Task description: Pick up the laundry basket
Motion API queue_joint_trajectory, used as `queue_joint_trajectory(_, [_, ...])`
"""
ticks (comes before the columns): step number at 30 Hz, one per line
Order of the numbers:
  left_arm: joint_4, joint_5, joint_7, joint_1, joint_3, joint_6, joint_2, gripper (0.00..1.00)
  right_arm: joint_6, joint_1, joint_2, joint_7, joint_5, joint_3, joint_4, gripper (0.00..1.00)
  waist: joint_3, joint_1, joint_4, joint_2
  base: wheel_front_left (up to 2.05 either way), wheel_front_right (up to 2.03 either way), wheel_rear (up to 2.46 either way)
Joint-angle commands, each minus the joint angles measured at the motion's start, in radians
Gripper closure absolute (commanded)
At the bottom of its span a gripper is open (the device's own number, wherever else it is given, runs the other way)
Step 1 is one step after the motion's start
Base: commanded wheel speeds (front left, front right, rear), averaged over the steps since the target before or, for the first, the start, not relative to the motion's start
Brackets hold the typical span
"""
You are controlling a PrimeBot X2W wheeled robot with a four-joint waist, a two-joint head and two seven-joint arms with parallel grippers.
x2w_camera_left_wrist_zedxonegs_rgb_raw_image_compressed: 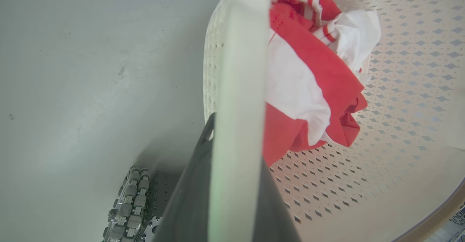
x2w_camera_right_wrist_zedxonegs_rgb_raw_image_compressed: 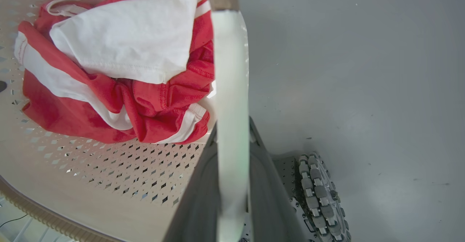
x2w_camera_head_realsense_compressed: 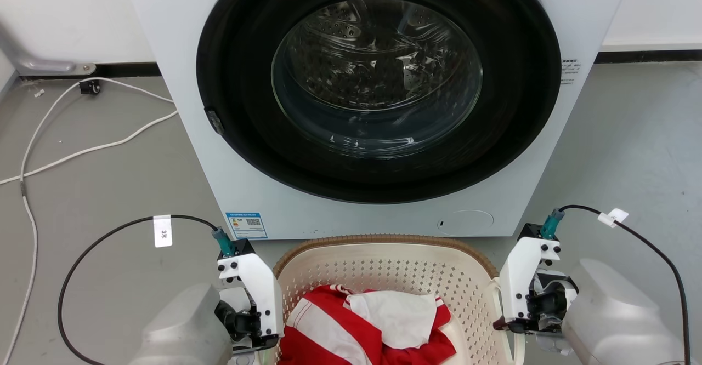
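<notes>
The laundry basket [x2w_camera_head_realsense_compressed: 384, 240], cream with perforated walls and a brown woven-look rim, sits low in the head view right in front of the washing machine, between my two arms. Red and white clothes [x2w_camera_head_realsense_compressed: 373, 321] lie in it. My left gripper [x2w_camera_left_wrist_zedxonegs_rgb_raw_image_compressed: 236, 140] is shut on the basket's left white handle [x2w_camera_left_wrist_zedxonegs_rgb_raw_image_compressed: 243, 53], which runs up between its dark fingers. My right gripper [x2w_camera_right_wrist_zedxonegs_rgb_raw_image_compressed: 232, 125] is shut the same way on the right white handle [x2w_camera_right_wrist_zedxonegs_rgb_raw_image_compressed: 230, 53]. In the head view both wrists [x2w_camera_head_realsense_compressed: 249, 299] [x2w_camera_head_realsense_compressed: 529, 288] flank the basket, with their fingers hidden below.
The white washing machine [x2w_camera_head_realsense_compressed: 181, 135] with its round dark door stands close behind the basket. A white cable [x2w_camera_head_realsense_compressed: 82, 151] trails over the grey floor at the left. My base wheels [x2w_camera_left_wrist_zedxonegs_rgb_raw_image_compressed: 127, 198] [x2w_camera_right_wrist_zedxonegs_rgb_raw_image_compressed: 319, 194] show beside the basket.
</notes>
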Motion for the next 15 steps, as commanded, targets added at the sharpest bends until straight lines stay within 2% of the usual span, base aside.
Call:
queue_joint_trajectory(1, [-0.002,-0.011,-0.005,0.008,0.002,-0.005,-0.005,1.00,0.003,0.011,0.007,-0.006,0.001,-0.005,-0.001,1.00,-0.001,0.0000,0.000,0.0000,0.00,0.00,0.00])
queue_joint_trajectory(15, [-0.002,-0.023,-0.008,0.005,-0.003,-0.005,-0.007,1.00,0.003,0.016,0.008,-0.010,-0.015,-0.029,-0.001,1.00,0.002,0.0000,0.002,0.0000,0.00,0.00,0.00])
